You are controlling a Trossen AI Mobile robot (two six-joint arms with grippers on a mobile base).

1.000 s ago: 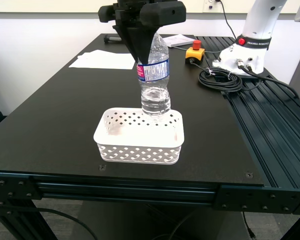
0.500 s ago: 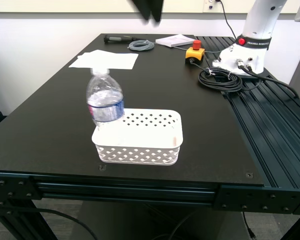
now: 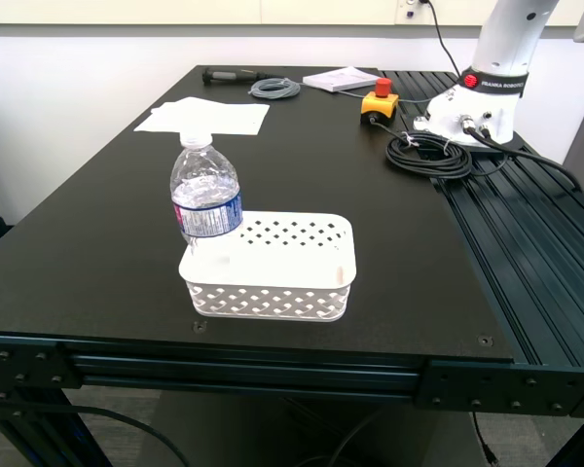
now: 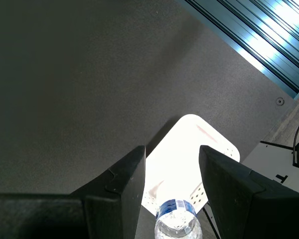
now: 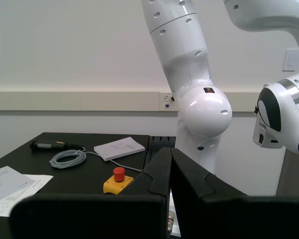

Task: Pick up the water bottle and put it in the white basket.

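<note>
- The white robot arm point(image 3: 496, 68) standing on the table's far corner wears a black band reading "FRANKA ROBOTICS"; print on the water bottle's point(image 3: 205, 199) blue label is too small to read.
- The water bottle stands with its long axis roughly vertical and white cap up, at the end of the white basket point(image 3: 270, 265) toward the exterior view's left; I cannot tell whether its base sits inside the rim.
- My first gripper point(image 4: 171, 172) hangs high above the basket, jaws apart, gripping nothing.
- My second gripper point(image 5: 170, 167) has its jaws pressed together, empty, facing a yellow box with a red button point(image 5: 118, 181).
</note>
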